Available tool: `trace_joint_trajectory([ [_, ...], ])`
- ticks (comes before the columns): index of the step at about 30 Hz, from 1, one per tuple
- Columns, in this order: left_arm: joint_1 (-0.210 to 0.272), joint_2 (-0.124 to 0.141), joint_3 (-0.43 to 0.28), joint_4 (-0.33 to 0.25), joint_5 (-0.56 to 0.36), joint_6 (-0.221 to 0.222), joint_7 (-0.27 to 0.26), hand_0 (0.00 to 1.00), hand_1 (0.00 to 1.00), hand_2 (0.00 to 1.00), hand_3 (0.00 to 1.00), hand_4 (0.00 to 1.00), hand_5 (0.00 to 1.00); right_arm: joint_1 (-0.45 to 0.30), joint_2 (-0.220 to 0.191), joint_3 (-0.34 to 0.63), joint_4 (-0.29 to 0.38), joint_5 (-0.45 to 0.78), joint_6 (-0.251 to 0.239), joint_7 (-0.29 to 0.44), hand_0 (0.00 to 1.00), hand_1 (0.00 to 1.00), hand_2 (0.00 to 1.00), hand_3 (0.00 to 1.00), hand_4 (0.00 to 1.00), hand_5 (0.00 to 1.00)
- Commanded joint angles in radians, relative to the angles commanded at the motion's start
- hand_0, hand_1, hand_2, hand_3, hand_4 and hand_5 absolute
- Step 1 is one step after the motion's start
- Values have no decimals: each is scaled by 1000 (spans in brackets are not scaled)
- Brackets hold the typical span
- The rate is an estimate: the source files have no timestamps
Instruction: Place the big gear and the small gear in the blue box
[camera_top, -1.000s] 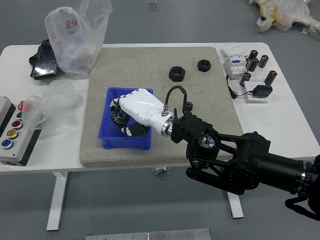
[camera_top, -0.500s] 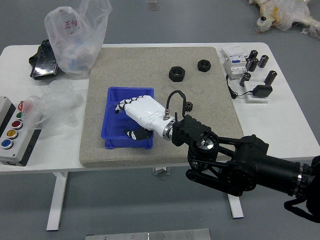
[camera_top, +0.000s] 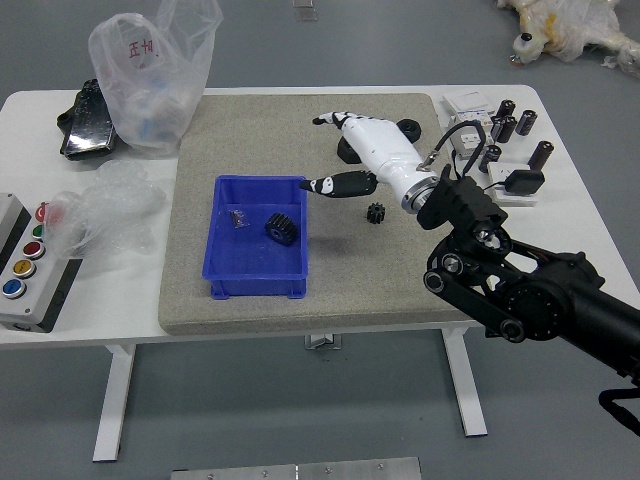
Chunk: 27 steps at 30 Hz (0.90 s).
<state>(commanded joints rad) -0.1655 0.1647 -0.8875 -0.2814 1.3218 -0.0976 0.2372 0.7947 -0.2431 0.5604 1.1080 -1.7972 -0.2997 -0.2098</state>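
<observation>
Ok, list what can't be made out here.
Head view: shiny piece in the blue box; too small to identify.
Head view: part of the left black ring; behind the right hand.
Head view: upper end of the right arm; cut by the right edge.
Head view: contents of the large bag; blurred by cloudy plastic.

The big gear (camera_top: 283, 229) lies in the blue box (camera_top: 230, 270); the small gear (camera_top: 376, 213) sits on the mat (camera_top: 400, 290). The right robot hand (camera_top: 382, 153) hovers above the mat, fingers apart, holding nothing.

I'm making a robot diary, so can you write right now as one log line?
right hand: open, above mat | big gear: in blue box | small gear: on mat, outside box
</observation>
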Motion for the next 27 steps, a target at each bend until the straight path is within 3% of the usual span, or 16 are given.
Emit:
trace_joint_trajectory([
  [10,-6,-1,3,-1,0,-2,-1,665,593,559,654,735,378,42,34,-163,-240,110,11,13,538,698,757,773,910,424],
  [15,-6,1,-2,-1,5,-3,1,666,593,558,655,735,377,72,46,-237,-328,158,13,21,512,677,719,753,909,419],
  [17,-6,2,-3,-1,7,-3,1,666,593,558,655,735,377,82,49,-264,-349,177,13,22,512,677,719,753,909,419],
  [18,-6,2,-4,-1,6,-3,1,666,593,559,656,734,377,85,52,-275,-356,184,12,21,462,644,668,715,877,386],
  [23,-6,2,-5,-1,7,-4,2,666,593,559,656,734,377,97,70,-331,-374,212,11,19,462,644,668,715,877,386],
  [24,-6,1,-5,-1,8,-4,2,665,594,558,655,734,377,99,74,-340,-376,216,10,19,421,576,522,641,636,253],
  [27,-7,2,-5,-1,8,-4,1,665,594,558,655,734,377,103,86,-372,-386,230,6,21,421,576,522,641,636,253],
])
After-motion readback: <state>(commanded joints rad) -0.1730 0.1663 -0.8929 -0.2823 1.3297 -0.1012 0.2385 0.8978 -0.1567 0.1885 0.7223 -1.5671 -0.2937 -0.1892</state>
